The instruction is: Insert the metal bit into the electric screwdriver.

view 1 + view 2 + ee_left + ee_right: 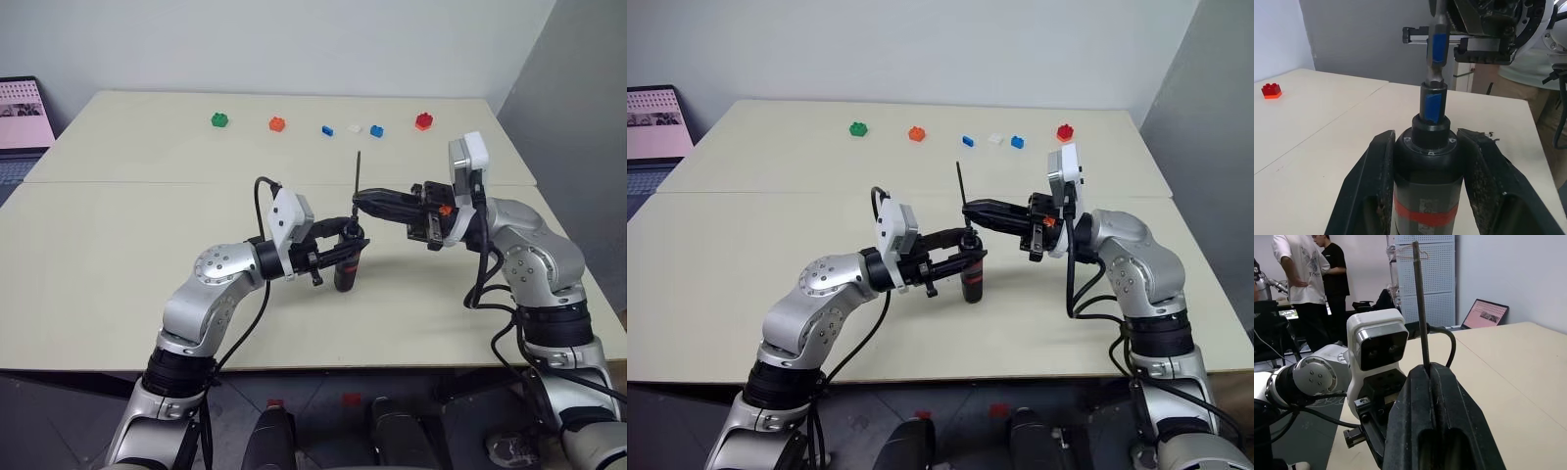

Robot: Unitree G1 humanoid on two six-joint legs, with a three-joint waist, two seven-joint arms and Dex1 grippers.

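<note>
Above the middle of the table (147,225), my left gripper (345,240) is shut on the electric screwdriver (346,269), a black cylinder with a red band, held upright. In the left wrist view its fingers (1371,196) clamp the electric screwdriver (1429,181) on both sides. My right gripper (358,203) reaches in from the right, shut on the metal bit (358,176), which stands vertical. The metal bit (1437,44) is lined up over the screwdriver's socket, with its lower end at the socket's mouth. I cannot tell how deep it sits. The metal bit (1420,308) rises from my right gripper (1429,372).
Several small blocks line the far side of the table: green (219,119), orange (277,123), blue (327,129), white (354,128) and red (423,120). A laptop (20,122) sits off the far left corner. Two people (1303,284) stand in the background of the right wrist view.
</note>
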